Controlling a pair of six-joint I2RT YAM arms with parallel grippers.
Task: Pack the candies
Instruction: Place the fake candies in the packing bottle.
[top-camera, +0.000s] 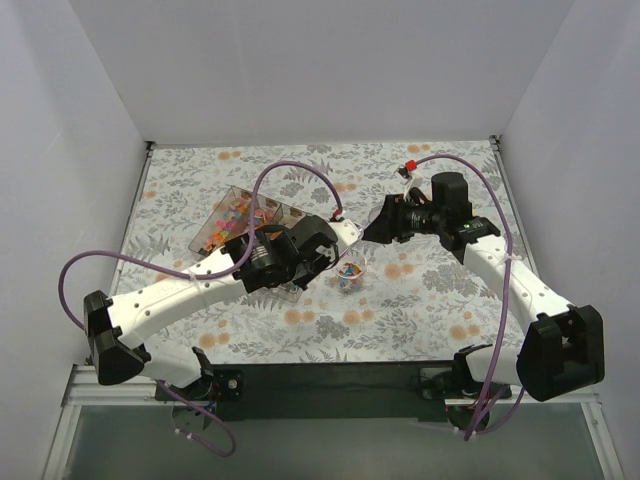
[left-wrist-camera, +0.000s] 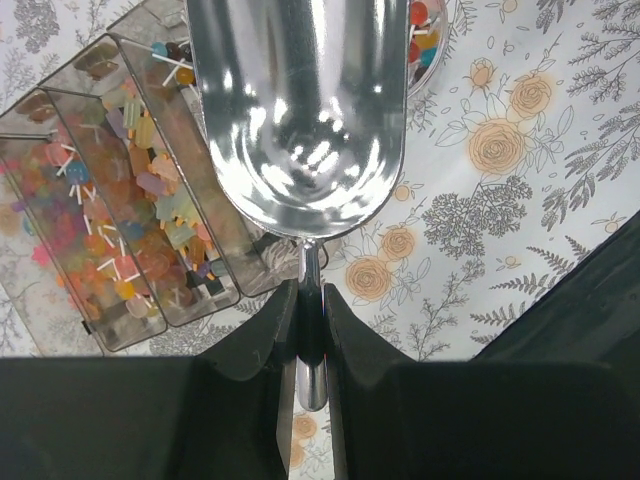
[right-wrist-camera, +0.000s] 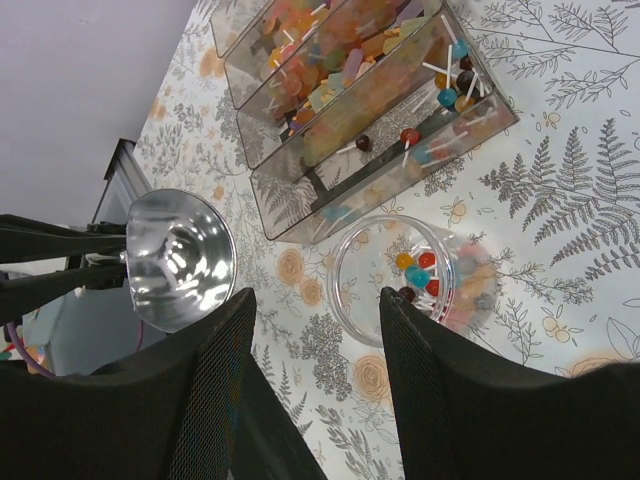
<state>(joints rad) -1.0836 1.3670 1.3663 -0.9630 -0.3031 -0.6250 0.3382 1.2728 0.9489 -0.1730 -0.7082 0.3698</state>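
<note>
My left gripper (left-wrist-camera: 310, 296) is shut on the handle of a metal scoop (left-wrist-camera: 300, 110), whose bowl is empty. In the top view the left gripper (top-camera: 318, 258) sits between the clear candy tray (top-camera: 262, 208) and a small clear cup (top-camera: 348, 275). The tray's compartments hold many mixed-colour candies (left-wrist-camera: 130, 220). The cup (right-wrist-camera: 352, 270) holds a few candies (right-wrist-camera: 418, 272) in red, blue and orange. My right gripper (right-wrist-camera: 315, 300) is open and empty, just above and beside the cup, and sits back right of the cup in the top view (top-camera: 378, 226). The scoop (right-wrist-camera: 180, 260) hangs left of the cup.
The floral tablecloth (top-camera: 420, 300) covers the table. White walls close in the left, back and right sides. A purple cable (top-camera: 290, 168) arcs over the tray from the left arm. The black front edge (top-camera: 330, 375) lies between the arm bases.
</note>
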